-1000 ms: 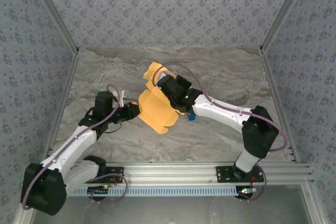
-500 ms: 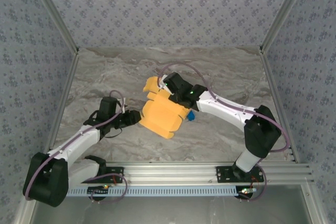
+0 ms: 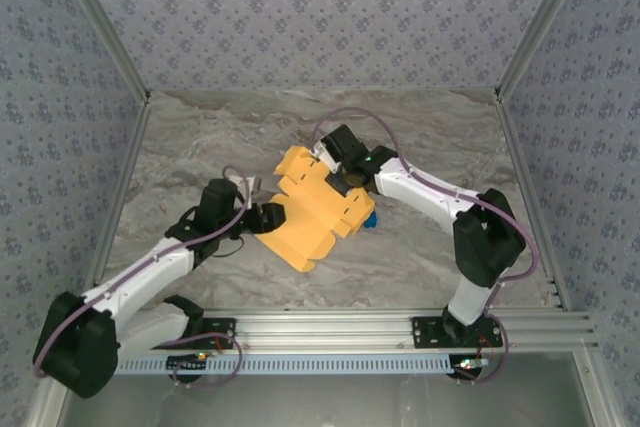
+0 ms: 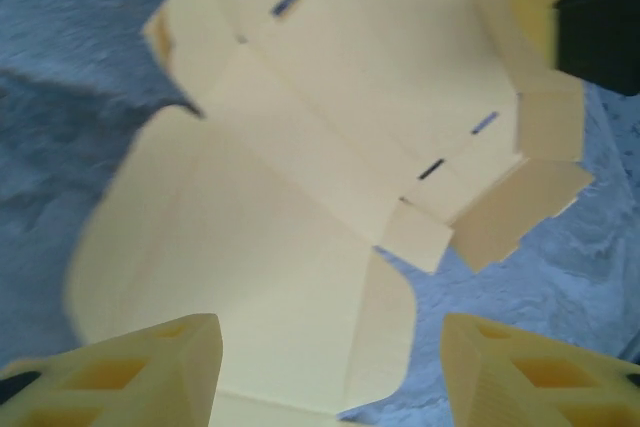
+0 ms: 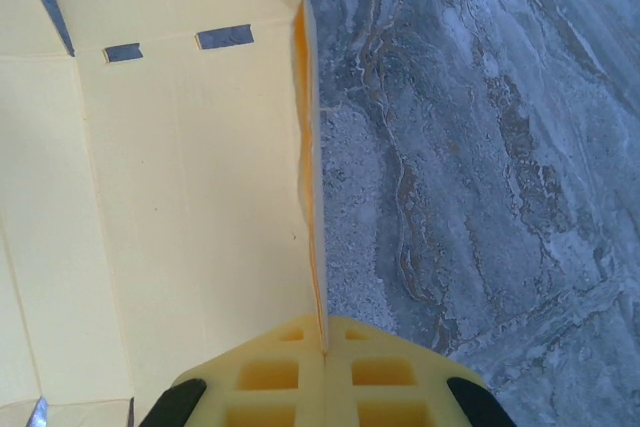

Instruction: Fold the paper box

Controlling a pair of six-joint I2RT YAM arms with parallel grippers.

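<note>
Nearest, on the left tool (image 3: 268, 217), fingers (image 4: 150, 367) spread apart at the near-left flap of the paper box (image 3: 315, 209). Lying partly unfolded in the middle of the desk (image 3: 200, 137), slots and flaps showing. Just beside its right edge, a tiny blue block (image 3: 370, 219). Farther back, the right tool (image 3: 340, 182) pressed together, pinching a raised wall of the box.

The paper box (image 3: 315, 209) half hides a small blue block (image 3: 370, 219).
</note>
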